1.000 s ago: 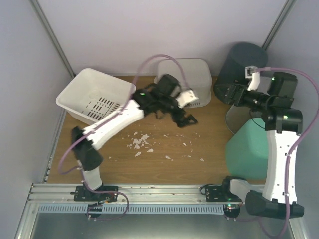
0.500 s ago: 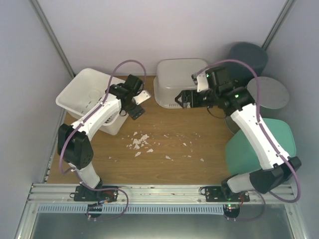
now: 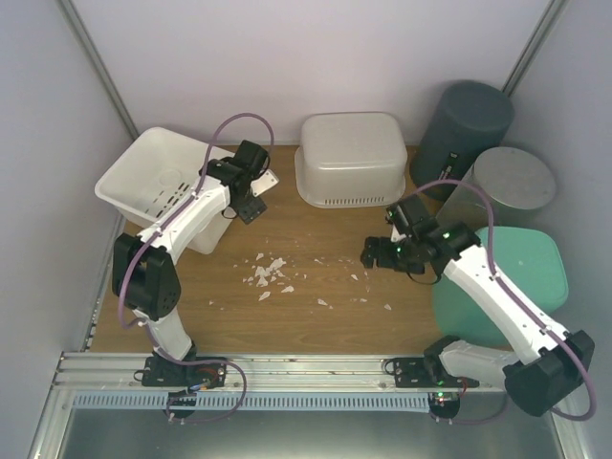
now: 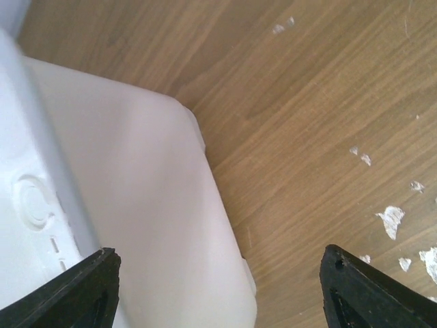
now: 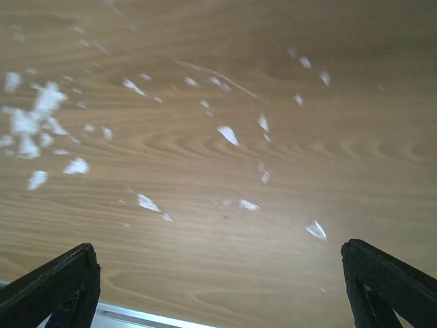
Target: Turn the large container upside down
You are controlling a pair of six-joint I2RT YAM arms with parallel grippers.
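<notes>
Top view, large container [image 3: 153, 182]: sitting at the left rear of the table [image 3: 316, 229], mouth facing up, not yet turned (a second tub [image 3: 349, 158] by the back wall is lying bottom-up).
Top view, left gripper [image 3: 253, 196]: hovering just beside the container's right rim, holding nothing.
Top view, right gripper [image 3: 375, 254]: hanging spread wide over white flakes [image 3: 270, 271], well apart from the container, empty.
Left wrist view: jaws standing wide, straddling the container's corner; no contact showing.
Right wrist view: jaws wide, only bare wood and flakes below.
Risk: a one-corner pinch on thin plastic is likely slipping mid-flip, letting the container drop or slide against the side wall.

Glossy plastic tub [image 4: 136, 191], wooden table [image 5: 369, 137]
</notes>
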